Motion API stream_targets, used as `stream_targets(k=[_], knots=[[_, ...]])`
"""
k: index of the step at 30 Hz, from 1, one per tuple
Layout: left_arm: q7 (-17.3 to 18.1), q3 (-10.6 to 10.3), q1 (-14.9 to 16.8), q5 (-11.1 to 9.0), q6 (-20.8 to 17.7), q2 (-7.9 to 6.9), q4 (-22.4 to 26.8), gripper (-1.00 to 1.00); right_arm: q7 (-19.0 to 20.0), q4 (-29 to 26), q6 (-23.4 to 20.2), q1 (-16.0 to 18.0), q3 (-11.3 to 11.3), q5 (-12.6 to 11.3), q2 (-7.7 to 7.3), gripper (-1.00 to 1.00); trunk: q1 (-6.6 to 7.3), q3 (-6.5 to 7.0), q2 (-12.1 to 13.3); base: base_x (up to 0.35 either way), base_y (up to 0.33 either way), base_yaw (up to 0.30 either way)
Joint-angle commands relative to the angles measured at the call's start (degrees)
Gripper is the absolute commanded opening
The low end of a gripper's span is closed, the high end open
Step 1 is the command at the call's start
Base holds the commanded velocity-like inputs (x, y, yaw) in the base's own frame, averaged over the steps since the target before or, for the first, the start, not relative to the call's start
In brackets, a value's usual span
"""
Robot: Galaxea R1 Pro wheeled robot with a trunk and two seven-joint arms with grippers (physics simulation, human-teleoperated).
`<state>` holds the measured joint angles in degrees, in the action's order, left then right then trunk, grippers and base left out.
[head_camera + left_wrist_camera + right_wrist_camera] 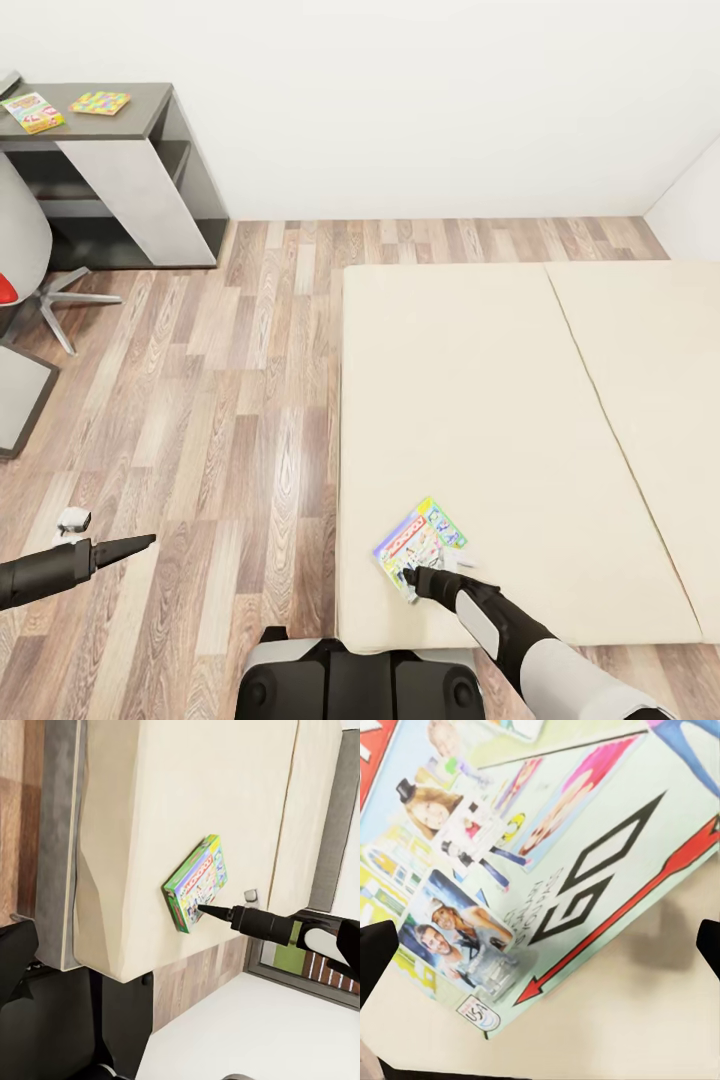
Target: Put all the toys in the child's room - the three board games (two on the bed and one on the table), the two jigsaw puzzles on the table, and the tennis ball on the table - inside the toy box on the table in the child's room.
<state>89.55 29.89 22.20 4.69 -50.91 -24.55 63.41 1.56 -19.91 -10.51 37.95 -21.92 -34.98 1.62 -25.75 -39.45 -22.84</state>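
A board game (421, 540) with green edges and a busy white cover lies flat on the beige bed (520, 400), close to its near left corner. My right gripper (408, 574) hangs open right over the box's near end, fingers apart on either side of the cover (547, 855). In the left wrist view the same game (196, 883) is seen from the side with the right gripper's tip (202, 909) at its face. My left gripper (140, 544) hovers open over the floor, holding nothing. On the table (150, 105) at far left lie a Skip-Bo board game (33, 112) and a jigsaw puzzle (100, 102).
Wood floor (240, 400) runs between the bed and the table. A swivel chair (40, 280) with a red part stands at the left edge, with a dark grey panel (15, 400) below it. White walls close the room behind. My base (360, 680) touches the bed's near edge.
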Motion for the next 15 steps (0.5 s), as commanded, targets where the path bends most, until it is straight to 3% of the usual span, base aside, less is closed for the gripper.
stream_targets(k=[1, 15], knots=[[0.5, 0.1, 0.0, 0.5, -0.6, 0.02, 0.0, 1.0, 0.0, -0.1, -0.4, 0.0, 0.0, -0.2, -0.03, 1.0, -0.03, -0.03, -0.1, 0.0, 0.0, 0.0], [0.5, 0.1, 0.0, 0.5, -0.6, 0.01, 0.0, 1.0, -0.1, -0.3, -1.3, 0.4, 2.0, -0.2, -0.58, 1.0, -0.03, 0.06, -0.1, 0.0, 0.0, 0.0]])
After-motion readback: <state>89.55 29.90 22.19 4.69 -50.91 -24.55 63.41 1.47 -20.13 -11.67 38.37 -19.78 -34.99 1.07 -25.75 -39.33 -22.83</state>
